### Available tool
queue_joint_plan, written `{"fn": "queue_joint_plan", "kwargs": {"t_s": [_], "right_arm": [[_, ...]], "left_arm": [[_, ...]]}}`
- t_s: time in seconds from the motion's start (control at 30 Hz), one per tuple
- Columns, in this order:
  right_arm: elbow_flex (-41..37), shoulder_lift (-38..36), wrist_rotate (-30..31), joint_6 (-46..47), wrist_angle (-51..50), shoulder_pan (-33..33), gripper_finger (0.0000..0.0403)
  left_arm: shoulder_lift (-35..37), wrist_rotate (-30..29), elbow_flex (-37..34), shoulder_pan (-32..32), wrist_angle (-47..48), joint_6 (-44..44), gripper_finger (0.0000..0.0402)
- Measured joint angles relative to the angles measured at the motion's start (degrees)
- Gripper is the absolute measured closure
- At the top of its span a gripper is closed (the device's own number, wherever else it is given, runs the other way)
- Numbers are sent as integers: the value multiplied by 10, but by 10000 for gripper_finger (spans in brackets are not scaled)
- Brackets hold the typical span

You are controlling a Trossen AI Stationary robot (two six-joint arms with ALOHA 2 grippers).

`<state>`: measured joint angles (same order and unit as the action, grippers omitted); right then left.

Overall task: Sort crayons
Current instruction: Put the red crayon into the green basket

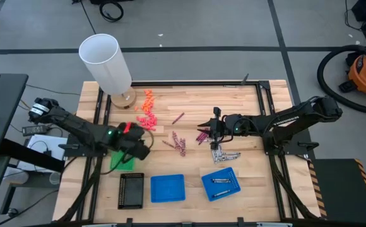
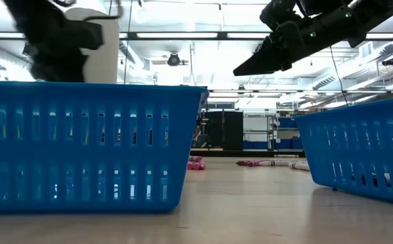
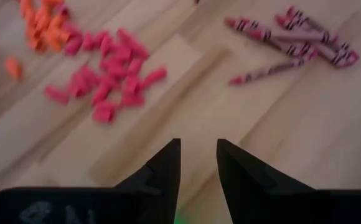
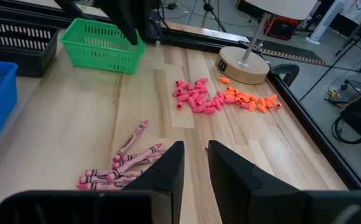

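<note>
The left gripper (image 3: 198,163) hangs over bare table (image 1: 189,104) at about 8 o'clock — fingers parted by a narrow gap, empty. The right gripper (image 4: 194,163) — at 3 o'clock — likewise slightly open, holding nothing. Crayons (image 1: 178,144) lie at centre, between the two.

No words, numbers, brand names or signs can be read anywhere here. The thin maroon-magenta wax crayons (image 3: 292,38) lying on the pale wooden table (image 3: 187,93) wear paper wrappers with dark bands, but any print on them is too blurred to make out. The blue plastic slatted baskets (image 2: 81,142) carry no label that can be seen.
</note>
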<state>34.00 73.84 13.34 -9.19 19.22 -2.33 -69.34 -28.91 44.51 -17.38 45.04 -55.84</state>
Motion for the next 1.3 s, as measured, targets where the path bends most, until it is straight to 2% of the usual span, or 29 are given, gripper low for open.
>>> {"fn": "queue_joint_plan", "kwargs": {"t_s": [0.37,0.77,1.0,1.3], "right_arm": [[0,0,-1,2,0,-2,320],[0,20,-1,20,4,-3,320],[0,39,1,22,7,-6,320],[0,32,51,17,-20,-24,320]], "left_arm": [[-74,35,0,138,-136,204,287],[-171,154,3,287,-316,368,288],[-260,182,73,327,-347,433,288],[-361,245,156,363,-367,477,288]]}}
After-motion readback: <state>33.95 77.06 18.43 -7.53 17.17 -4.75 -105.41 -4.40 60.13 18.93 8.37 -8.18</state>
